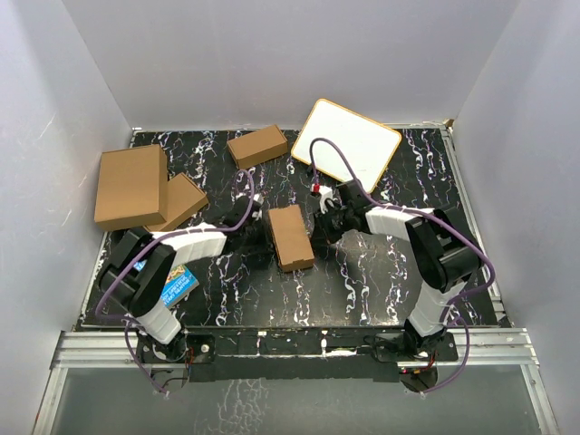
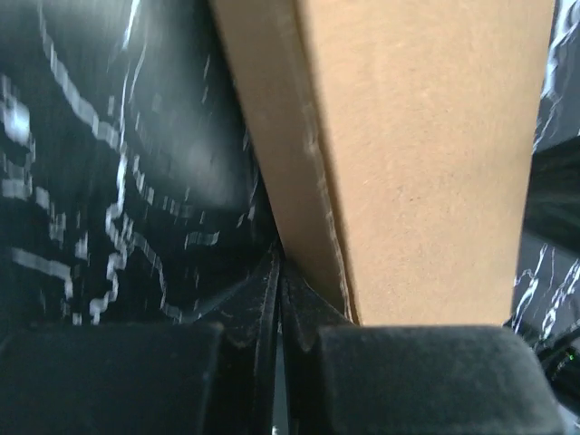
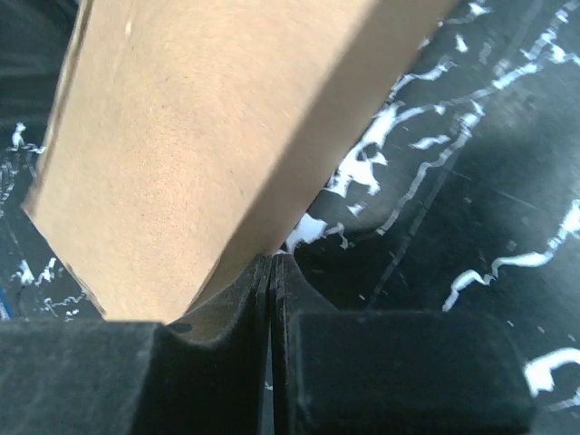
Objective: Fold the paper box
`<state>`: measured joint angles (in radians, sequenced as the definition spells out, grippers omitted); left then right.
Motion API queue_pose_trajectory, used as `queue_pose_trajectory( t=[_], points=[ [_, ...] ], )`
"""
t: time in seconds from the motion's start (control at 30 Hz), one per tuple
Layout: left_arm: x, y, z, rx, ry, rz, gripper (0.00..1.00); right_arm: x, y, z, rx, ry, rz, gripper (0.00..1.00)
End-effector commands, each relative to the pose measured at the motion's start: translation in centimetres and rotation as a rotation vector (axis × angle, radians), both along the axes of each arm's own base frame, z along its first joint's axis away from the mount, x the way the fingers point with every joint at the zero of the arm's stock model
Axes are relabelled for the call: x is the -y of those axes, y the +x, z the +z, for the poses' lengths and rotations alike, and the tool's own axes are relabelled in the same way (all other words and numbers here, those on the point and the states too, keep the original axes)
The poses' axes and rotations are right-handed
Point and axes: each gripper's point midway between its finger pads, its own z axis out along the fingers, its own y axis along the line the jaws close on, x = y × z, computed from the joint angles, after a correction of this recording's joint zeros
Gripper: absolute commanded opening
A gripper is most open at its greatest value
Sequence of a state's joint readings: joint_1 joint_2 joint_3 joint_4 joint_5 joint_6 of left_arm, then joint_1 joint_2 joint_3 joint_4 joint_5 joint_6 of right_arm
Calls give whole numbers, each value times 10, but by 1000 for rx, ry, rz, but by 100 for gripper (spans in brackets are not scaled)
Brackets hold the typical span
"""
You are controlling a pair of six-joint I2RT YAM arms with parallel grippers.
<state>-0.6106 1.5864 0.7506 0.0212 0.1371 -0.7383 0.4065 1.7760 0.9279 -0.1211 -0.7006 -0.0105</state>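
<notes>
Black marbled tabletop (image 1: pixel 362 281), white walls (image 1: pixel 272 63). We are seeing the paper box (image 1: pixel 292 237) lying at centre. Our left gripper (image 1: pixel 260 224) and right gripper (image 1: pixel 323 220) are sitting closed, empty, beside its long sides. We are judging it light, stiff, likely to slide; edges suit pinching.

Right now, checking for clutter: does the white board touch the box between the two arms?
No, the white board lies near the far edge of the table, well apart from the paper box at the centre.

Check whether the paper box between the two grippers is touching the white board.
Apart. The top view shows dark marbled table between the paper box and the white board.
</notes>
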Motion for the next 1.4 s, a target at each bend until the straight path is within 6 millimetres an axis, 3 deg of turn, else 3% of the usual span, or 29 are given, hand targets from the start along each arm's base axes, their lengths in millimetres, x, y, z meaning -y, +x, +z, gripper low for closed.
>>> queue_pose_trajectory(
  t=[0.0,0.07,0.2,0.3,0.33,0.43,0.5,0.53,0.6,0.73,1.0,1.3,1.37],
  points=[
    [34,51,41,200,-75,-133,2,14,35,28,145,-26,-39,9],
    [33,63,45,261,-52,-167,11,34,49,47,216,-33,-96,12],
    [9,73,51,320,5,-177,26,90,75,90,372,-19,-214,19],
    [-9,68,59,388,56,-174,42,104,79,128,531,1,-195,27],
    [-12,66,65,420,48,-174,48,104,78,138,587,6,-176,39],
    [-15,62,90,523,-23,-144,73,90,69,154,592,141,-154,100],
    [-15,60,106,573,-97,-102,93,67,51,150,473,295,-19,99],
    [-12,58,110,581,-139,-97,97,59,45,148,383,355,21,100],
    [-3,54,117,566,-233,-114,97,51,44,133,270,394,16,100],
    [12,45,111,486,-355,-145,97,49,35,98,124,426,-53,100],
    [16,44,89,412,-427,-121,96,25,31,57,-100,417,-83,96],
    [13,43,69,349,-439,-76,97,25,37,22,-216,352,-190,63],
    [13,43,65,323,-449,-68,97,26,37,18,-226,341,-204,49]
  ],
)
